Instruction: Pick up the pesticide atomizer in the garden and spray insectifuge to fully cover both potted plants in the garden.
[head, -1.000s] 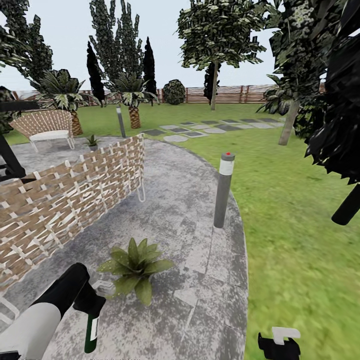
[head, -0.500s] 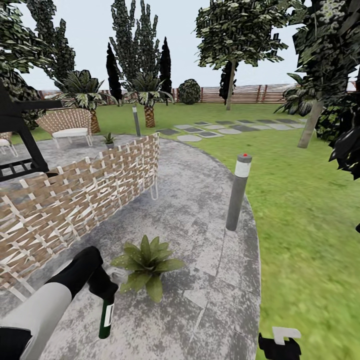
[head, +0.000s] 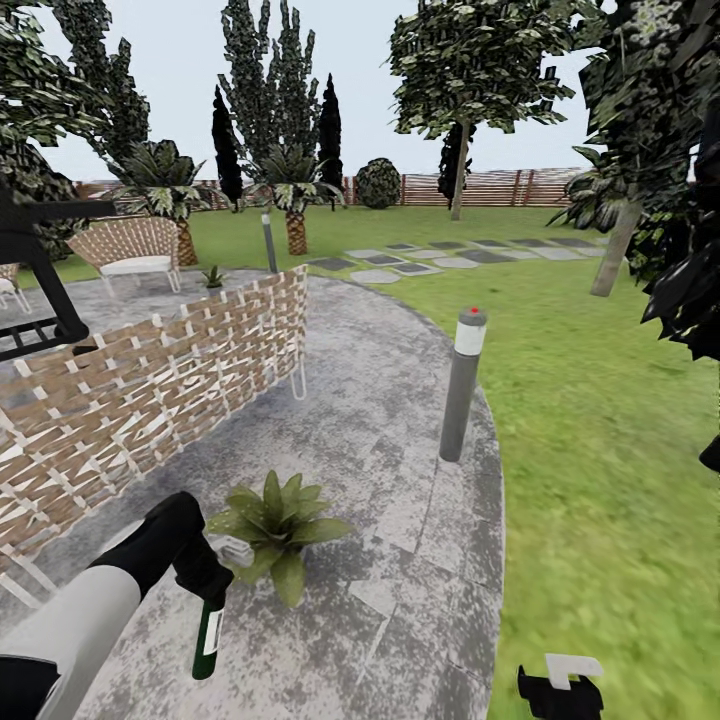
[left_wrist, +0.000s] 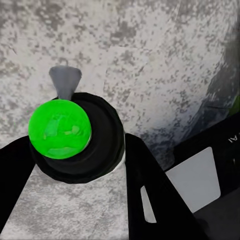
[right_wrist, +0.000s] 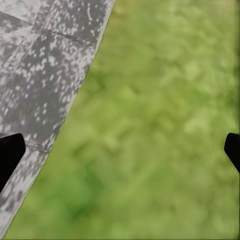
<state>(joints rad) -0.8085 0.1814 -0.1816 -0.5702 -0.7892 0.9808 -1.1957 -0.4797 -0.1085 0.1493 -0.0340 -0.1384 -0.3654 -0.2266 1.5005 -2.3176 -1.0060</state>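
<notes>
Left pincer (head: 203, 580), black and two-fingered, is clenched around the pesticide atomizer (head: 208, 638), a slim dark green spray bottle with a white label, which hangs below the grip over the round grey stone patio (head: 400, 520). In the left wrist view the bottle's round end shows bright green (left_wrist: 60, 129) between the dark fingers (left_wrist: 150, 200), with the pale grey trigger head (left_wrist: 65, 80) jutting beyond it above the speckled stone.

Just beside the bottle sits the nearer potted plant (head: 275, 522), a low rosette of broad green leaves whose pot is hidden under the foliage. The second potted plant (head: 212, 276) stands well apart, near the far woven wicker chair (head: 130, 248). A long woven wicker seat-back (head: 150, 400) runs along the patio's left side, and a grey bollard lamp with a red top (head: 460, 385) stands at the patio's edge by the green lawn (head: 600, 450).

Right pincer (head: 558, 690), released with its fingertips spread wide in the right wrist view, hangs over the boundary of stone and grass.

Risk, as a judgement: the nozzle's direction is unclear from these views; spray released now could fall on stone and miss the leaves, leaving partial cover. The far plant demands a drive past the wicker seat, where the arm could snag.
</notes>
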